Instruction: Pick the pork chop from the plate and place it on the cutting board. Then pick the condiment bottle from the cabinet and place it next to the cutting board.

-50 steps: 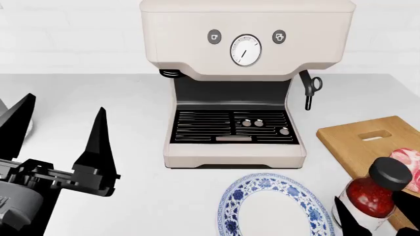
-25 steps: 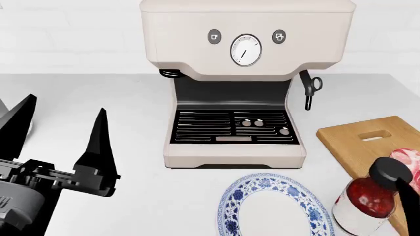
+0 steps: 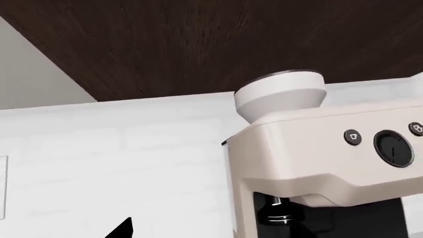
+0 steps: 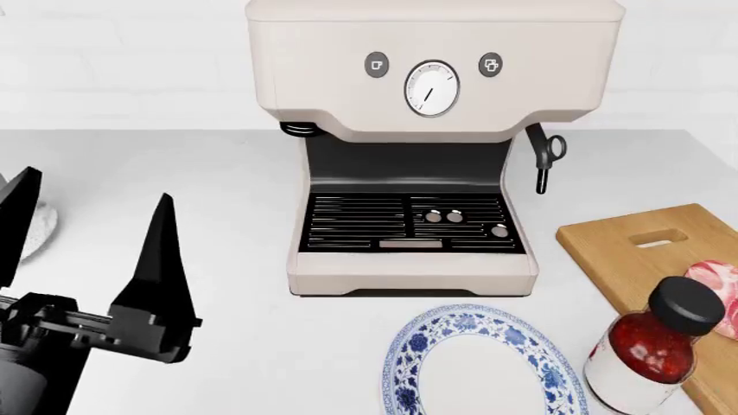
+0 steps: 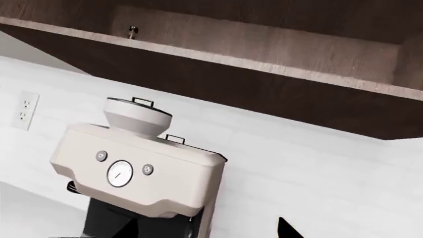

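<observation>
bottle down beside the board, both claws off it

from the head view i see the condiment bottle [image 4: 648,350] standing upright on the surface [image 4: 173,173], just beside the near edge of the cutting board [image 4: 628,246] and next to the plate [image 4: 429,367]. the pork chop [image 4: 717,285] lies on the board at the frame's right edge, only partly in view. nothing grips the bottle.

my left claw [image 4: 86,251] stands with its fingers spread wide and nothing between them, well apart from the bottle. of the right claw [image 5: 286,229] i get only two dark fingertips in its own wrist view, spread apart, so it stands open.

if i had to take the bottle again, i judge it light, stiff and smooth, likely slippery on the clear part. it is tall for its base, so a knock near the black cap would tip it. i would close on the body below the shoulder. the chop looks soft and limp, probably slick, best taken across its thick middle. the espresso machine [image 4: 433,138] sits behind, out of the way.
</observation>
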You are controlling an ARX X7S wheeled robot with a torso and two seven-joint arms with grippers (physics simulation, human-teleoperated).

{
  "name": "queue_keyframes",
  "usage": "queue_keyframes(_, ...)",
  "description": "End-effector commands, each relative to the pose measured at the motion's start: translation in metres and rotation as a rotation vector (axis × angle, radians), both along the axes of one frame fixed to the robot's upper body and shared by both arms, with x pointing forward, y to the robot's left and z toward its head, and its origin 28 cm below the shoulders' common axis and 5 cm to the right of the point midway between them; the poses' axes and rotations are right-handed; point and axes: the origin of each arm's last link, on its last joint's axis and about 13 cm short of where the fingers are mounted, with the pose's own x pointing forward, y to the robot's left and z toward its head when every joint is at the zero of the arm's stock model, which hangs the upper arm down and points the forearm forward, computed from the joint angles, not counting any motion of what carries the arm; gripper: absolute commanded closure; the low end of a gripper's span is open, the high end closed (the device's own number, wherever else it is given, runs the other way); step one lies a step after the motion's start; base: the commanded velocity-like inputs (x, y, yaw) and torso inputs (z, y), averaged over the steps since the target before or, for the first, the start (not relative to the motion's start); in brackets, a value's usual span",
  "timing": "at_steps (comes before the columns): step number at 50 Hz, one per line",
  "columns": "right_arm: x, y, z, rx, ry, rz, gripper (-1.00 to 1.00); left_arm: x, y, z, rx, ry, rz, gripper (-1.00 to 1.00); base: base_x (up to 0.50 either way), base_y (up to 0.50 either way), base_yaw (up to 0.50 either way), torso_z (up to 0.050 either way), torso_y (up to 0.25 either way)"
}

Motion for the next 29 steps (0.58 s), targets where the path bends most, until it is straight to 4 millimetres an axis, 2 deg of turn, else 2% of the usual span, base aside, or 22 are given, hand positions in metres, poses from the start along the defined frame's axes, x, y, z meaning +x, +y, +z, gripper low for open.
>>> queue_keyframes(1, -0.017, 0.009, 0.011, 0.049, -0.206, 0.029, -1.0, -0.031, 0.002, 0.009, 0.021, -0.11, -0.003, -1.0, 0.0, 0.0, 0.0, 0.0, 0.0)
queue_keyframes(11, -0.019, 0.012, 0.015, 0.099, -0.29, 0.035, -1.0, -0.085, 0.013, 0.024, 0.01, -0.3, -0.014, -1.0, 0.0, 0.0, 0.0, 0.0, 0.0)
queue_keyframes(16, -0.024, 0.014, 0.016, 0.111, -0.329, 0.049, -1.0, -0.1, 0.024, 0.026, -0.018, -0.374, 0.012, -1.0, 0.0, 0.0, 0.0, 0.0, 0.0)
queue_keyframes(23, -0.028, 0.018, 0.017, 0.125, -0.373, 0.074, -1.0, -0.111, 0.029, 0.026, -0.03, -0.429, 0.017, -1.0, 0.0, 0.0, 0.0, 0.0, 0.0)
queue_keyframes(29, -0.032, 0.021, 0.017, 0.119, -0.399, 0.101, -1.0, -0.109, 0.026, 0.028, -0.027, -0.461, 0.023, -1.0, 0.0, 0.0, 0.0, 0.0, 0.0)
